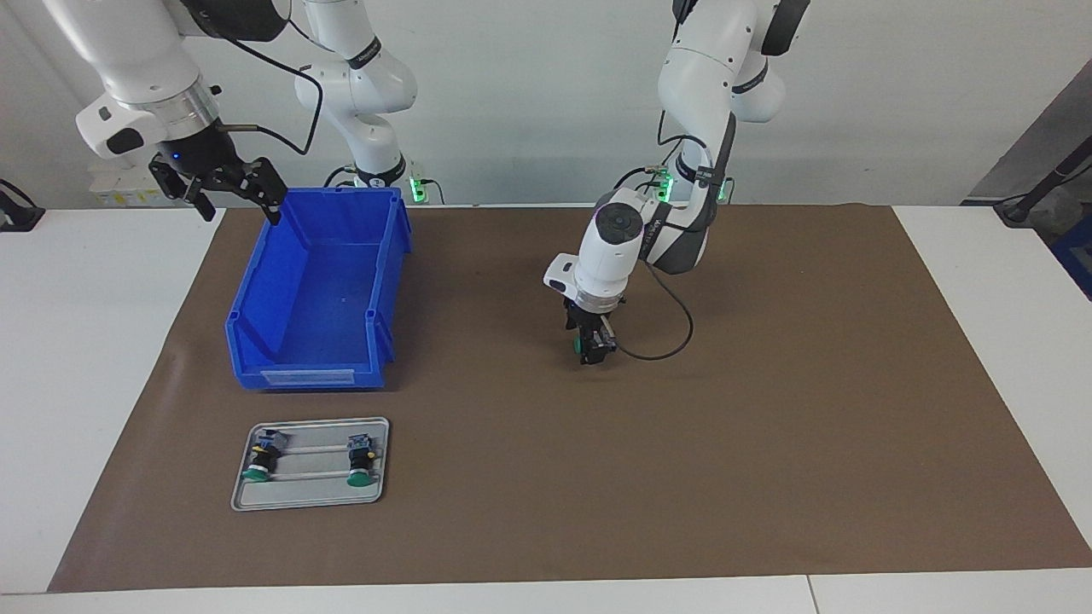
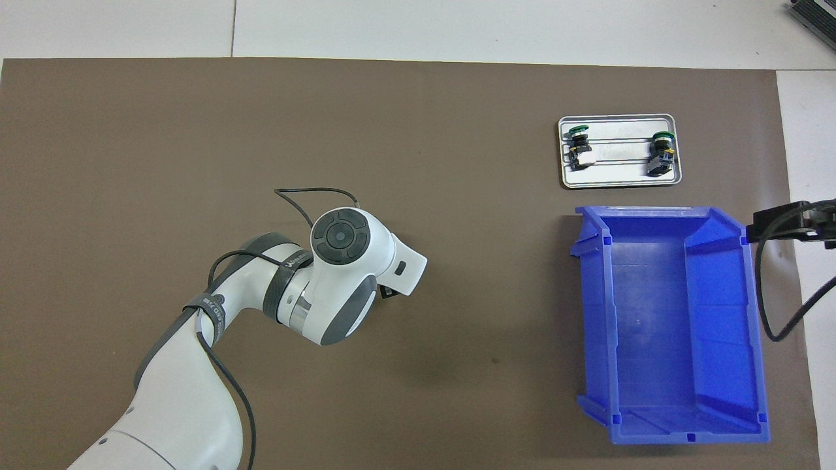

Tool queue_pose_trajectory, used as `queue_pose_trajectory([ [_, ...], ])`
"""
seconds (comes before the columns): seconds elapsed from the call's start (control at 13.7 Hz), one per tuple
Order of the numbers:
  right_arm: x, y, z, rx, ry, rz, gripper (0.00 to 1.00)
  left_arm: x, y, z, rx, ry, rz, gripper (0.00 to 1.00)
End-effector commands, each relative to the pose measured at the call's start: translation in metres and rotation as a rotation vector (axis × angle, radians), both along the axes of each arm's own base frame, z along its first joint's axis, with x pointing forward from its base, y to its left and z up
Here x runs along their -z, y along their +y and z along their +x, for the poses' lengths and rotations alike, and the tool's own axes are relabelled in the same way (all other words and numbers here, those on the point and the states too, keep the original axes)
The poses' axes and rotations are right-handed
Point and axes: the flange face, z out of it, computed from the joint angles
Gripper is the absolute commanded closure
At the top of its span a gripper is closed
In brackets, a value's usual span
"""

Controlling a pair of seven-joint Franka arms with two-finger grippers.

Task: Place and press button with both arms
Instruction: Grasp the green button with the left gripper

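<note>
My left gripper (image 1: 592, 348) points down, low over the brown mat near the table's middle, closing on a button whose green cap (image 1: 577, 344) shows at its side. In the overhead view the left arm's wrist hides that gripper and the button. Two more green-capped buttons (image 1: 260, 461) (image 1: 361, 465) lie on a small metal tray (image 1: 311, 493); they also show in the overhead view (image 2: 579, 145) (image 2: 661, 153). My right gripper (image 1: 239, 205) hangs open and empty in the air by the blue bin's end nearest the tray, and waits there (image 2: 793, 222).
An empty blue bin (image 1: 388, 256) stands on the mat toward the right arm's end, nearer to the robots than the tray (image 2: 620, 177). The bin also shows in the overhead view (image 2: 718, 313). A black cable loops from the left wrist over the mat (image 1: 674, 341).
</note>
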Motion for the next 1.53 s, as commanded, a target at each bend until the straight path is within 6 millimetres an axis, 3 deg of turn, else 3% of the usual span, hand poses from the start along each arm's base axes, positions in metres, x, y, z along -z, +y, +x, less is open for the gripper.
queue_pose_trajectory([
  [0.0, -0.002, -0.002, -0.006, -0.013, -0.001, 0.014, 0.00, 0.002, 0.000, -0.007, 0.007, -0.007, -0.005, 0.46],
  [0.36, -0.004, 0.004, 0.003, -0.020, 0.003, -0.007, 0.00, 0.000, 0.000, -0.004, 0.013, -0.010, -0.002, 0.76],
  [0.51, 0.002, 0.003, 0.003, -0.031, -0.007, -0.022, 0.00, 0.001, 0.002, -0.004, 0.016, -0.006, 0.004, 0.81],
  [0.8, -0.002, 0.006, 0.000, -0.030, -0.008, -0.014, 0.00, -0.021, 0.004, 0.015, 0.004, 0.014, 0.012, 0.83],
  [0.95, -0.003, 0.002, -0.001, -0.023, -0.010, -0.003, 0.00, -0.029, 0.015, 0.028, -0.032, 0.029, -0.001, 0.83],
  [1.31, -0.003, 0.007, 0.000, -0.030, -0.011, -0.001, 0.00, -0.055, 0.059, 0.056, -0.166, 0.115, -0.292, 0.83],
  [1.46, -0.003, 0.006, 0.000, -0.029, -0.011, -0.001, 0.00, -0.057, 0.077, 0.064, -0.181, 0.127, -0.360, 0.84],
])
